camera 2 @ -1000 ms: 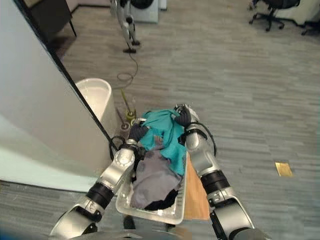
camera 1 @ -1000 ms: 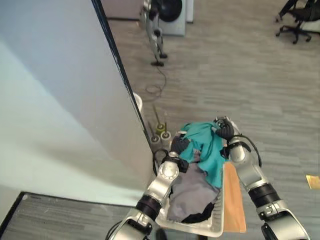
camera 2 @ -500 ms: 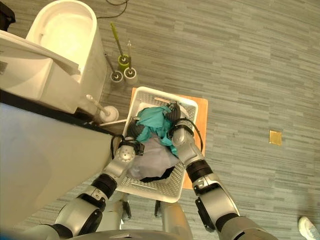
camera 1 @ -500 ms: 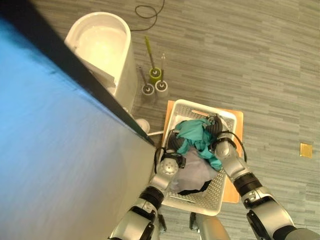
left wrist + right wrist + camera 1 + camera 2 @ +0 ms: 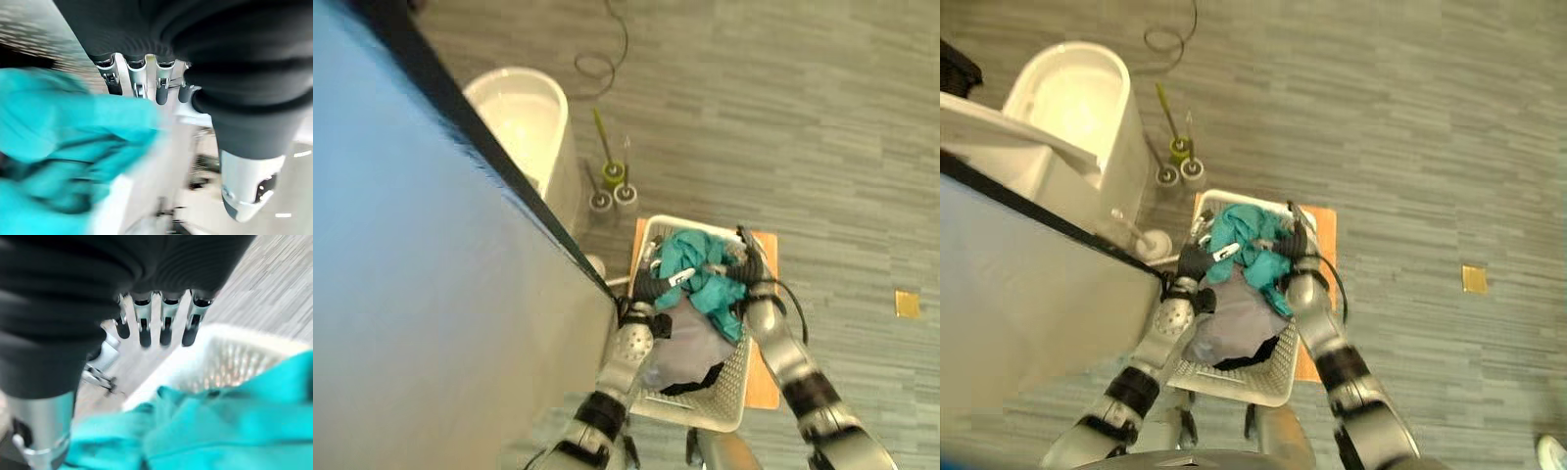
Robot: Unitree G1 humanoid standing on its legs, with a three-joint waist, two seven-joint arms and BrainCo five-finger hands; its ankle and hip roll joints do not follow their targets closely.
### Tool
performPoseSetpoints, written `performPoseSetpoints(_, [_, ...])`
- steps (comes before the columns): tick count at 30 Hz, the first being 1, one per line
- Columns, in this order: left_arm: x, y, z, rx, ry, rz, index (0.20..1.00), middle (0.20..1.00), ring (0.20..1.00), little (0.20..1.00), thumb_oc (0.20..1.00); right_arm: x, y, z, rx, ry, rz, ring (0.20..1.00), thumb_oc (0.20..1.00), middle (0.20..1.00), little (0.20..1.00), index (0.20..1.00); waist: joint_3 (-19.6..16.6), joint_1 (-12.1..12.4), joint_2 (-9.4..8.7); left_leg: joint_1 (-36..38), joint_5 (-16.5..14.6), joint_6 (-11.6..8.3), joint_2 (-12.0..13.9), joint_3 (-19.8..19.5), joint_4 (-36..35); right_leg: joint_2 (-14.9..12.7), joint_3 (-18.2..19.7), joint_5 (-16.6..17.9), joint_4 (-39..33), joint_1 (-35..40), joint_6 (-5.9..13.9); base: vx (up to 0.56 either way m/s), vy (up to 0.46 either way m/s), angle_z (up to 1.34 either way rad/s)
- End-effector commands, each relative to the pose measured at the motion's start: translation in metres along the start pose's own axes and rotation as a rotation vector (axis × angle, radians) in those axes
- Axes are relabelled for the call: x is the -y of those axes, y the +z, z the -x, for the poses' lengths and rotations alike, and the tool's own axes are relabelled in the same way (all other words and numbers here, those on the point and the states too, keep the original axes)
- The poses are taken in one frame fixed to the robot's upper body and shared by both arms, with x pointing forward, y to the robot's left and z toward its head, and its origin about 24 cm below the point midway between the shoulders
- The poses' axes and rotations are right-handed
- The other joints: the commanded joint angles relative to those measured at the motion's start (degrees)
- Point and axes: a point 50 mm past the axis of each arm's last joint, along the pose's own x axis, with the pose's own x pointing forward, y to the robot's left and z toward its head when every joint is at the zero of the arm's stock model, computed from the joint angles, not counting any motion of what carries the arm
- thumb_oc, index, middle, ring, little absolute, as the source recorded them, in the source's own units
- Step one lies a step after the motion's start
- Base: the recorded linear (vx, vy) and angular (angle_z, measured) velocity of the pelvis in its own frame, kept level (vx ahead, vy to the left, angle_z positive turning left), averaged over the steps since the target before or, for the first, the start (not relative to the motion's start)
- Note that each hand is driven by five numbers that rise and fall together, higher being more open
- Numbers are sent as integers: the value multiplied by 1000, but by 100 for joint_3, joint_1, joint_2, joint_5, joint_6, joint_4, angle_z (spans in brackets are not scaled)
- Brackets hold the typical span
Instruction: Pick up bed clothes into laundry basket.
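While the teal cloth (image 5: 1246, 239) sat atop the white basket (image 5: 1273, 377), both hands flanked it. Left hand (image 5: 1197, 258) and right hand (image 5: 1295, 245): fingers straight, gripping nothing.

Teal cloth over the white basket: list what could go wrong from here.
1. The teal cloth is bunched high at the far end of the white mesh laundry basket, between the left hand and the right hand. Part of it could spill over the rim onto the grey floor.
2. The basket sits on a small orange wooden stand. A hard downward push might shift or tip it.
3. A white toilet and brushes stand close by, so a falling cloth might land against them.
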Motion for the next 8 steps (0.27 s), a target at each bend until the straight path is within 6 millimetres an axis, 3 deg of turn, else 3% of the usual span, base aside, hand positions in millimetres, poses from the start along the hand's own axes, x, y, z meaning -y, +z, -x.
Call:
performPoseSetpoints(1, [-2,2,2,50,-60,57,1000,1000,1000,1000,1000,4,-18,12,-23,26,-56,1000,1000,1000,1000,1000,-465,-50,65,146,259,-305,479,-14,31,-252,-164,-136,85,304,124,105,-17,-7])
performPoseSetpoints(4, [-19,-30,40,-81,-38,118,1000,1000,1000,1000,1000,6,-57,52,-123,41,-92,1000,1000,1000,1000,1000,-646,-13,174,626,126,-273,414,-17,31,-274,-132,-220,85,770,104,111,-19,-2])
performPoseSetpoints(8, [-19,-55,73,-207,-51,117,1000,1000,1000,1000,1000,4,-67,75,-138,68,-100,1000,1000,1000,1000,1000,-763,30,234,975,13,-241,343,-52,31,-266,-129,-319,85,1126,103,70,-12,1])
